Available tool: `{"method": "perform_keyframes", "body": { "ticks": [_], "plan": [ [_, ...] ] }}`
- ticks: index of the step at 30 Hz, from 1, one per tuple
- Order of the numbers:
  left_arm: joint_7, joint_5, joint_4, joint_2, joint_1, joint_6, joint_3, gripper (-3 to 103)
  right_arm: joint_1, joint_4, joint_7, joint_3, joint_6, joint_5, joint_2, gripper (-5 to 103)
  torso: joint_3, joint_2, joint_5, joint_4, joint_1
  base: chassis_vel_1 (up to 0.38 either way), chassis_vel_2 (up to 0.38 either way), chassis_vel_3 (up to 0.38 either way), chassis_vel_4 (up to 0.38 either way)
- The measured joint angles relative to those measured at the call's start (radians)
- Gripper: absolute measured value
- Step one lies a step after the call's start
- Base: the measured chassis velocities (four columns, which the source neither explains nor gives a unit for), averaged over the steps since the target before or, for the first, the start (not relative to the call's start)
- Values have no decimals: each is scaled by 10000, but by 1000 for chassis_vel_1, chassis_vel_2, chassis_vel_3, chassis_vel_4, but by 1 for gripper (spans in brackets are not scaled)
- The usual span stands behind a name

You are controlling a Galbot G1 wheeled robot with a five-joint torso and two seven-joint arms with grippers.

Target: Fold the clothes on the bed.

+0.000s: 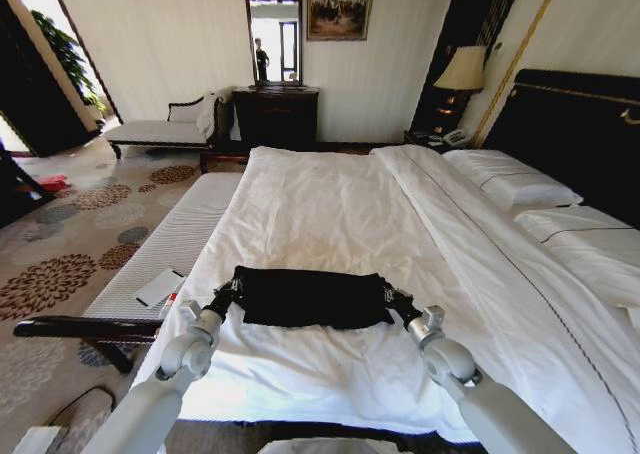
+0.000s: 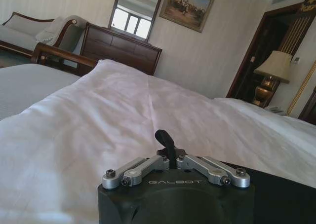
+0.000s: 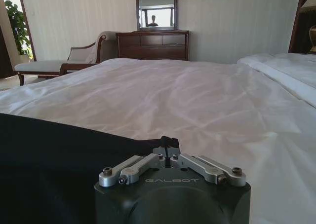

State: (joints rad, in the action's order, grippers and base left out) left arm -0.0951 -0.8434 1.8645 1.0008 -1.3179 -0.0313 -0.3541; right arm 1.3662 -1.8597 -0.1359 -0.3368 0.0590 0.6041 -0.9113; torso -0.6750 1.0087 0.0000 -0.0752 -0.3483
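The clothes, a black T-shirt gathered into a wide flat band, lie across the near end of the bed on its white duvet. My left gripper is shut on the band's left end, and my right gripper is shut on its right end. In the left wrist view the left gripper has its fingers pressed together, with black cloth beside it. The right wrist view shows the right gripper pinching the edge of the black cloth. No lettering shows on the shirt.
White pillows and a dark headboard line the bed's right side. A grey striped bench with a flat white object runs along the left. A chaise, dresser and lamp stand at the far wall.
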Motion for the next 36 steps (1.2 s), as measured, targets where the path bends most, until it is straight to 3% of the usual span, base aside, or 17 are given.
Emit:
{"method": "perform_keyframes", "body": {
  "ticks": [15, 17, 19, 20, 22, 23, 24, 25, 29, 31, 35, 36],
  "plan": [
    [99, 877, 132, 203, -1008, 237, -47, 0, 705, -57, 93, -207, -224, -505, -261, 0, 0, 0, -1, 0, 1, 0, 0, 0, 0],
    [92, 921, 142, 204, -1027, 227, -47, 4, 741, -60, 121, -208, -242, -557, -267, -2, 0, 0, -1, 0, 0, 0, 0, 0, 0],
    [75, 1215, 176, 214, -1060, 190, -42, 15, 825, -64, 150, -207, -315, -706, -296, 8, 0, 0, 0, 0, 1, 0, 0, 0, 0],
    [84, 1364, 178, 217, -1066, 190, -31, 15, 851, -73, 150, -205, -339, -725, -311, 14, 0, 0, 0, 0, 0, 0, 0, 0, 0],
    [110, 1574, 180, 220, -1085, 220, -23, 20, 889, -107, 147, -212, -368, -729, -330, 14, 0, 0, 0, -1, 0, 0, 0, 0, 0],
    [145, 1689, 227, 224, -1128, 242, -32, 26, 958, -194, 137, -281, -395, -711, -353, 25, -1, 0, 2, 0, 0, 0, 0, 0, 0],
    [174, 1723, 301, 240, -1172, 258, -80, 31, 1021, -287, 122, -370, -407, -668, -363, 25, 0, 0, 0, 0, 0, 0, 0, 0, 0],
    [174, 1723, 301, 240, -1172, 258, -80, 31, 1021, -287, 122, -370, -407, -668, -363, 25, 0, 0, 0, 0, 0, 0, 0, 0, 0],
    [254, 1543, 696, 288, -1350, 343, -506, 53, 1401, -852, 74, -1012, -496, -370, -374, 46, 0, 0, 0, -2, 1, 0, 0, 0, 0],
    [258, 1463, 795, 288, -1393, 362, -634, 53, 1463, -1001, 52, -1168, -495, -241, -360, 46, 0, 0, 0, -3, 1, 0, 0, 0, 0],
    [261, 1198, 1183, 182, -1549, 441, -1123, 74, 949, -1136, -77, -1351, -265, 85, -10, 68, 0, 0, 0, -1, 1, 0, 0, 0, 0],
    [261, 1198, 1183, 182, -1549, 441, -1123, 74, 949, -1136, -77, -1351, -265, 85, -10, 68, 0, 0, 0, -1, 1, 0, 0, 0, 0]
  ]
}}
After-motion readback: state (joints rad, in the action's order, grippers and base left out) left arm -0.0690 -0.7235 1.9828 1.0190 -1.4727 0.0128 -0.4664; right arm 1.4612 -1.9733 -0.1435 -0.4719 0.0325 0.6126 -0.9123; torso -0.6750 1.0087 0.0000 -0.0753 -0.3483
